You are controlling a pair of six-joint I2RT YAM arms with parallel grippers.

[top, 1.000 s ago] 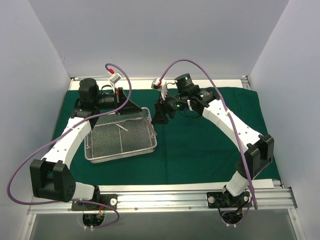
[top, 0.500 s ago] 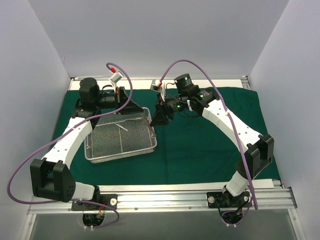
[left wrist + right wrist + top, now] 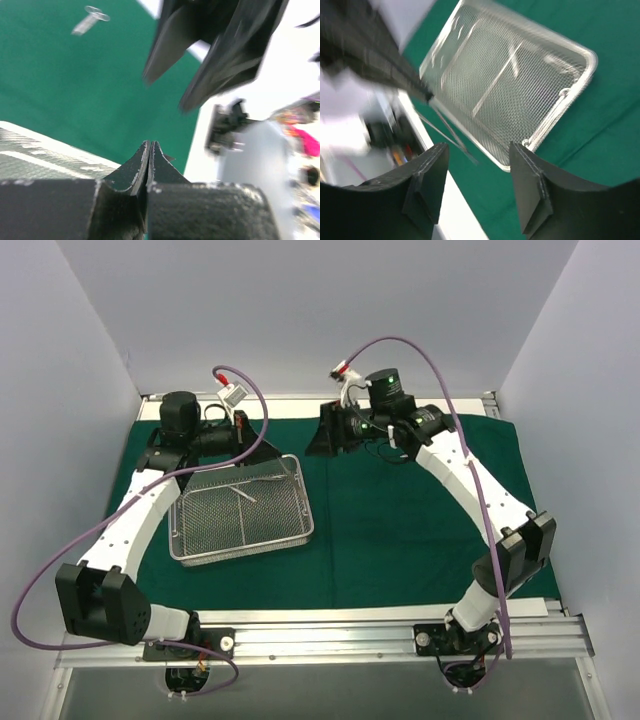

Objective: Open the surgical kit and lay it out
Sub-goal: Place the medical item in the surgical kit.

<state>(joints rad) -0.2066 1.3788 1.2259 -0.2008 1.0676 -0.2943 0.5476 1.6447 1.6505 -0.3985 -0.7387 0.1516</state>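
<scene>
A dark green cloth drape (image 3: 400, 530) lies spread flat under a rectangular silver wire-mesh tray (image 3: 215, 530) and stretches well to the tray's right. At the tray's far edge the left gripper (image 3: 149, 145) is clamped tight, apparently on a thin metal instrument (image 3: 452, 137). Beyond the tray's far right corner the right gripper (image 3: 479, 147) hangs with its fingers spread, holding nothing.

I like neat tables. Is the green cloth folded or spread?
Spread: the cloth lies flat and wide, with the tray on it.
</scene>
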